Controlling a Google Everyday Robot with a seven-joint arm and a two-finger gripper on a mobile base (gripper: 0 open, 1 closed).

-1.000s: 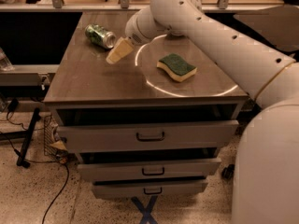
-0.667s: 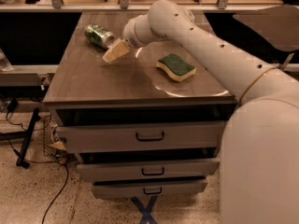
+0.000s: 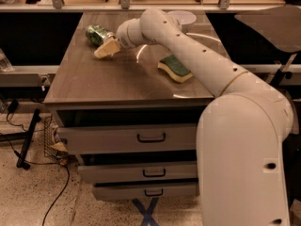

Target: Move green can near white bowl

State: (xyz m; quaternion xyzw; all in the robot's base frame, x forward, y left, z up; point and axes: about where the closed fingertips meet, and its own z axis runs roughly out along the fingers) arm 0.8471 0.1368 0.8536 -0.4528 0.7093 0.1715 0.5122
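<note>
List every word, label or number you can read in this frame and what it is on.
No text can be read.
The green can: printed pattern, too blurred to read.
The white bowl, sponge, drawer fronts: no markings.
The blue tape cross on the floor: no letters.
The end effector, beside the green can: unmarked.

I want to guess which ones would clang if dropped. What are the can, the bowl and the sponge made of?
The can looks like thin metal, with shiny printed green sides. The bowl is glossy white, ceramic or plastic; the look leaves that open. The sponge looks like soft yellow foam under a rough green scrub layer. The gripper is close beside the can.
</note>
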